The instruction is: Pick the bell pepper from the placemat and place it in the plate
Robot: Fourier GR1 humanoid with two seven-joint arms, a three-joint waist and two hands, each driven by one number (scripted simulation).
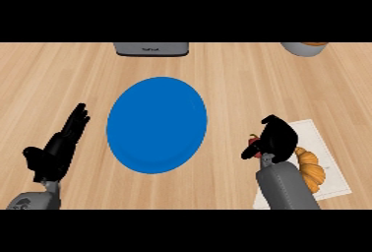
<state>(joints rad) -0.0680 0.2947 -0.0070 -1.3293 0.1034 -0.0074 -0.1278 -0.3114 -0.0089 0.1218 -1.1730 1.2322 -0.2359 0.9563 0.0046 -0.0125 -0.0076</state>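
Pepper point(253, 143) is clamped in the curled right hand point(279, 137) at the placemat's point(317, 132) left edge, likely ready to carry left to the plate point(156, 147). Left hand point(62, 145) rests open, near left, clear of that path.

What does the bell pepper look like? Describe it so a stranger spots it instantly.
Start at the big blue plate mid-counter and look right to the white placemat. At its left edge the right hand curls over the bell pepper: small, red, green-stemmed, unlike the larger orange ribbed croissant beside it.
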